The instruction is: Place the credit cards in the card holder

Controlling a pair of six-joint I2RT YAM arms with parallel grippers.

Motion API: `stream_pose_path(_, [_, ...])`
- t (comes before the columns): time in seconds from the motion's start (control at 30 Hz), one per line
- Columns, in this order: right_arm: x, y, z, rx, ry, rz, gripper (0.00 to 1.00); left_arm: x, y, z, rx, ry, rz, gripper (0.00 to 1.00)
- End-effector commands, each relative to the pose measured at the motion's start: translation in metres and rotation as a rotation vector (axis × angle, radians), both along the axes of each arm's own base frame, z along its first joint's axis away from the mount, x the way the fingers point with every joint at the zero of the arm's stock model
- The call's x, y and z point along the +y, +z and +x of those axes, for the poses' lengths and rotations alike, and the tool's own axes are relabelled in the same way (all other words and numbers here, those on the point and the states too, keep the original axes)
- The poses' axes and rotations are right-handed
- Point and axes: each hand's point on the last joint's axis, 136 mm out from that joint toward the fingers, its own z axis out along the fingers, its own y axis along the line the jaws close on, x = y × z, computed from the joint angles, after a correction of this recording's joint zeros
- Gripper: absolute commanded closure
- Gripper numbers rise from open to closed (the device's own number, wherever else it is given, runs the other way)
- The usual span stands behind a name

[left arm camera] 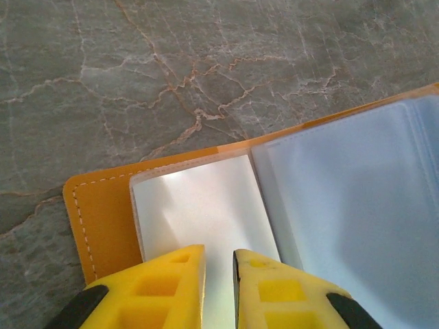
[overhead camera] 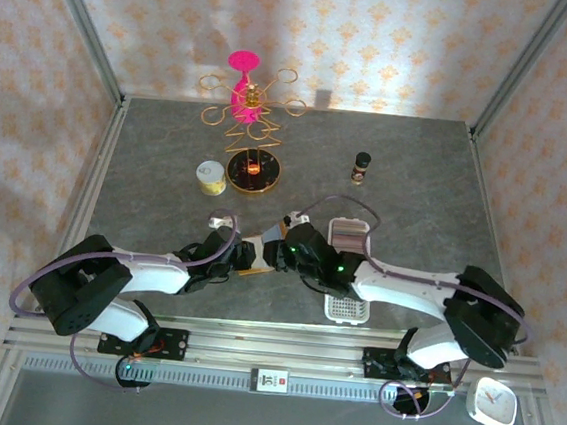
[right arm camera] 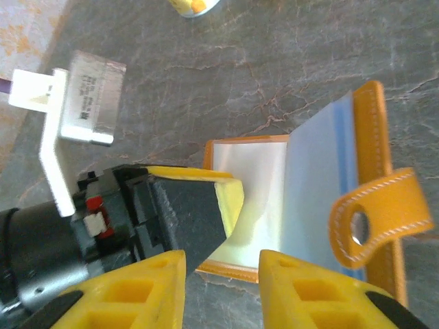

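The orange-tan leather-like folding card holder (right arm camera: pixel 302 199) lies open on the grey marbled bench (left arm camera: pixel 206 68). It sits about midway along the near edge and a little in from it, between my two arms. My left jaws (left arm camera: pixel 218 264) are drawn to a slit, tips down on one clear plastic sleeve (left arm camera: pixel 199 205) of the holder; whether they nip a fold of it or merely pin it flat I cannot tell. My right jaws (right arm camera: pixel 221 267) stand apart with nothing between them, poised just beside the holder's edge. I judge this the steadying step. To do it well I should hold that leaf flat and quiet, keep pressure off the pocket mouth, and bring a credit card in low and square to the opening. The right wrist view gives me the other cover tilted up, with its pierced closing tab (right arm camera: pixel 374 219). The left wrist view gives the stitched corner and the sleeve close up. The top view places the long white slotted plastic tray (overhead camera: pixel 347 304) just right of the holder.
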Motion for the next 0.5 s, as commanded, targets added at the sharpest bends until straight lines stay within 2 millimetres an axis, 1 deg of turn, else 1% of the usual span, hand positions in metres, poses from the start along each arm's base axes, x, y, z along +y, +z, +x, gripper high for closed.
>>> stream_pose_path(0.0, [0.018,0.008,0.013,-0.004,-0.036,0.043,0.68,0.004,-0.004,-0.004,-0.002,-0.015,0.013,0.81])
stream_pose_path(0.13, [0.009,-0.022,0.027,0.019,-0.126,-0.095,0.67,0.008,-0.005,-0.003,-0.008,-0.009,0.033,0.81])
stream_pose_path(0.2, [0.000,-0.036,0.033,0.021,-0.172,-0.169,0.65,0.009,-0.006,-0.003,-0.012,-0.008,0.041,0.81])
stream_pose_path(0.33, [-0.018,-0.055,0.035,0.030,-0.238,-0.251,0.63,0.011,-0.006,-0.002,-0.017,-0.005,0.052,0.81])
stream_pose_path(0.47, [-0.030,-0.069,0.033,0.046,-0.273,-0.288,0.62,0.010,-0.005,0.000,-0.023,-0.005,0.047,0.81])
